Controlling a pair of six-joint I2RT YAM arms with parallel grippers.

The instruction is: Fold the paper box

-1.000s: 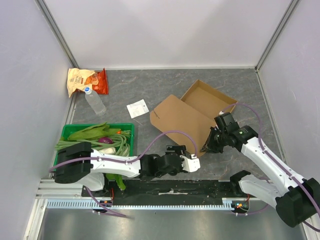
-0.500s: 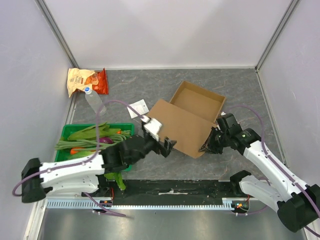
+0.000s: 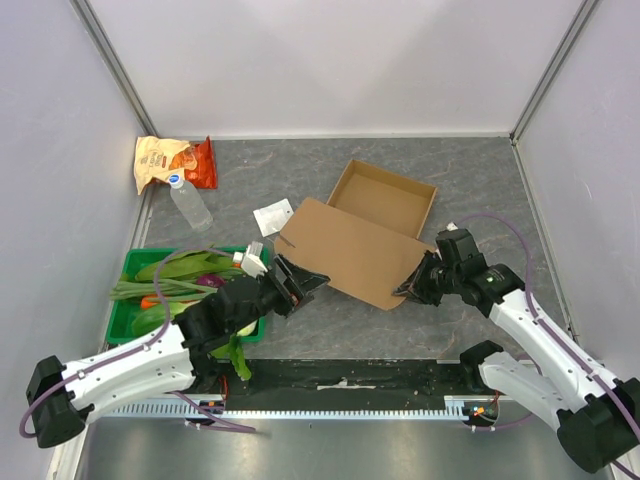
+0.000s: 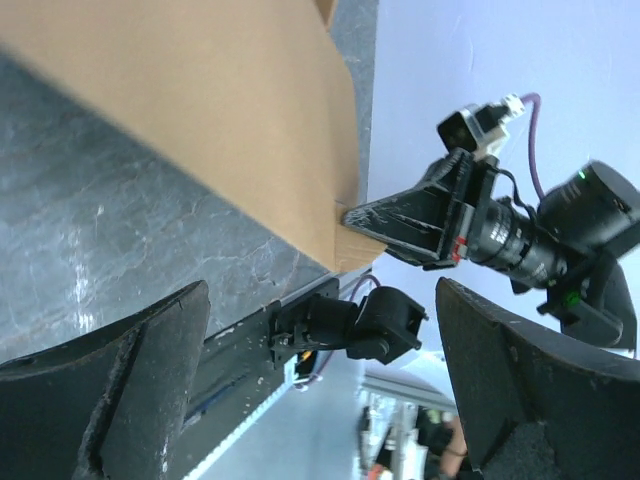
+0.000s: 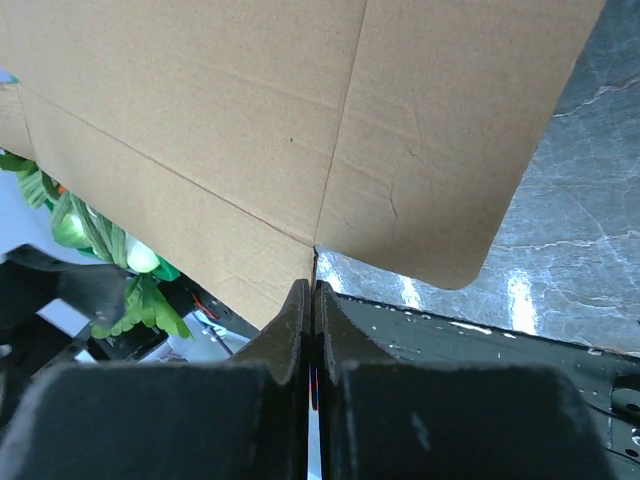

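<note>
overhead view of a grey stone-patterned desk with white walls on three sides and two robot arms mounted at its near edge. the paper box, plain brown cardboard, lies unfolded a little right of the middle of the desk. its shallow open tray points toward the far right corner, and its large flat panel spreads toward the near left.

the right gripper reaches in from the near right corner. its jaws are pressed together on the near edge of the flat panel, pinching the cardboard where a crease meets that edge, beside the panel's rounded corner.

the left gripper reaches from the near left side and sits just beside the panel's left corner. its jaws are spread wide apart with nothing between them. its wrist camera looks along the cardboard toward the other arm, and whether a finger touches the box cannot be told.

a green crate of leafy vegetables sits at the near left corner, partly under the left arm. a small white card lies near the panel's left corner, apart from it. a clear water bottle and an orange-and-tan snack bag lie by the left edge, toward the far left corner.
</note>
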